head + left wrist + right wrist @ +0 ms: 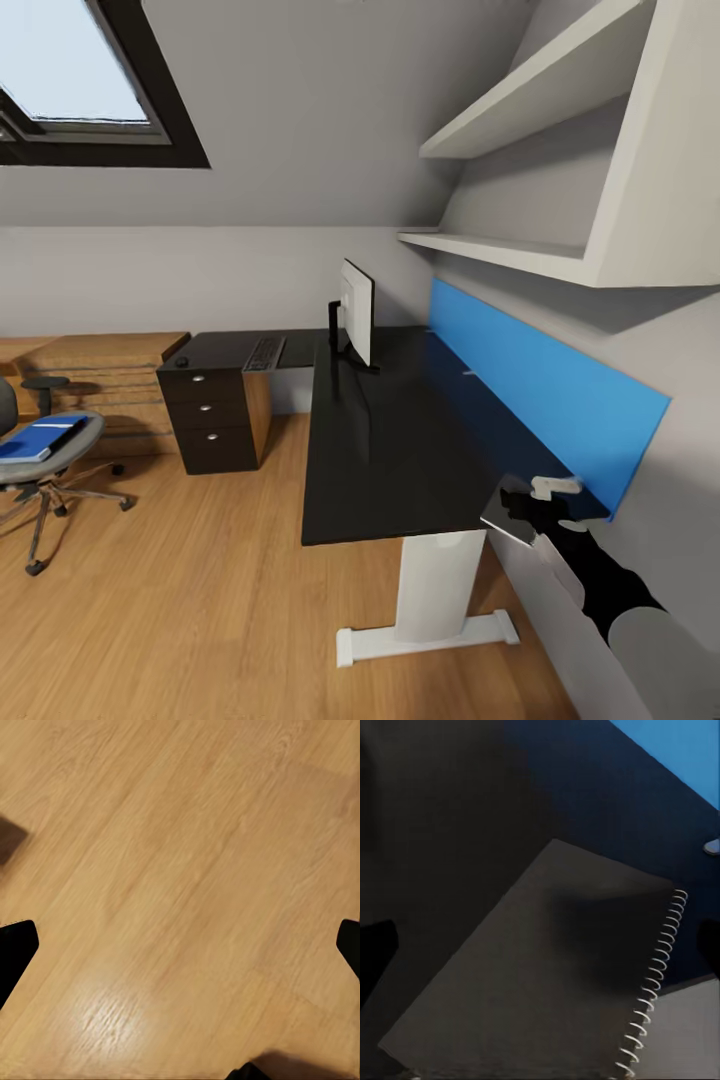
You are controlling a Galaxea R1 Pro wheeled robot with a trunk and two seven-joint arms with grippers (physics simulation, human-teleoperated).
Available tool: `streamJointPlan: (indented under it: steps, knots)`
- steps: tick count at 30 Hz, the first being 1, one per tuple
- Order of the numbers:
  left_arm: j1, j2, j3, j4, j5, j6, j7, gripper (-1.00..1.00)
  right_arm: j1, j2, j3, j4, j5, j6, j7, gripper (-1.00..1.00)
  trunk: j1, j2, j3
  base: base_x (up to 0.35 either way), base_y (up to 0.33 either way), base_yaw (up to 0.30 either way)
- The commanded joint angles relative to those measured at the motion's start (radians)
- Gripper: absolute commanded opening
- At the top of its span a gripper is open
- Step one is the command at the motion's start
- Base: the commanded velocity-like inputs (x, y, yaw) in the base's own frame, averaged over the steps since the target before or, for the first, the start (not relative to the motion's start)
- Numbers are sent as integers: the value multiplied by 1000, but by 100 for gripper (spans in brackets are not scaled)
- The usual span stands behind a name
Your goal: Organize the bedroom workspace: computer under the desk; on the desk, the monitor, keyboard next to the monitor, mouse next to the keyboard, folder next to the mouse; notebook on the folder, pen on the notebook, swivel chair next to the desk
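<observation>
My right gripper [541, 503] hovers open over the near right corner of the black desk [390, 450], by its blue back panel. Right under it lies the dark grey spiral notebook [532, 997], which juts a little past the desk's edge [500, 522]. The monitor [356, 312] stands further back on the desk, with the keyboard [265, 352] and the mouse [183, 361] on the left wing. At the far left the swivel chair [70, 450] carries the blue folder [38, 438]. In the left wrist view, my left gripper [180, 945] is open above the bare floor.
A black three-drawer unit [213, 415] stands under the desk's left wing, with a wooden dresser [105, 375] behind the chair. White wall shelves [560, 150] hang over the desk. A small silvery tip [712, 846] lies by the blue panel. Open wood floor [180, 600] separates chair and desk.
</observation>
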Motion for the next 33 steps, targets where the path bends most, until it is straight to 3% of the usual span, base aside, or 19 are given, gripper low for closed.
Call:
streamJointPlan:
  steps: [1,8,11,12,14,21,33]
  knots:
    - [1,1,-8,-3,4,-1,8,100,-1,2,8,-5,-10,4,-10,100,0,-1,-1,-235,0,0]
    - [1,0,-7,-3,4,-1,8,100,2,22,7,-16,-15,2,-11,100,0,-1,-1,-89,0,0]
    - [1,0,-7,-3,4,-1,8,100,31,23,3,-81,-16,0,-11,100,0,-1,2,-4,0,-99]
    - [1,0,-6,-3,4,-1,8,100,73,23,3,-151,-14,-1,-15,100,0,-1,3,0,0,-194]
    - [1,0,-6,-3,4,-1,8,100,80,23,3,-162,-14,-1,-16,100,0,-1,5,0,0,-204]
    - [1,1,-7,-3,4,-1,8,100,87,25,5,-172,-15,-2,-16,100,0,-1,10,-145,0,-154]
    - [1,0,-5,-4,5,2,10,100,93,25,5,-176,-19,-5,-15,100,0,-1,9,-166,0,-14]
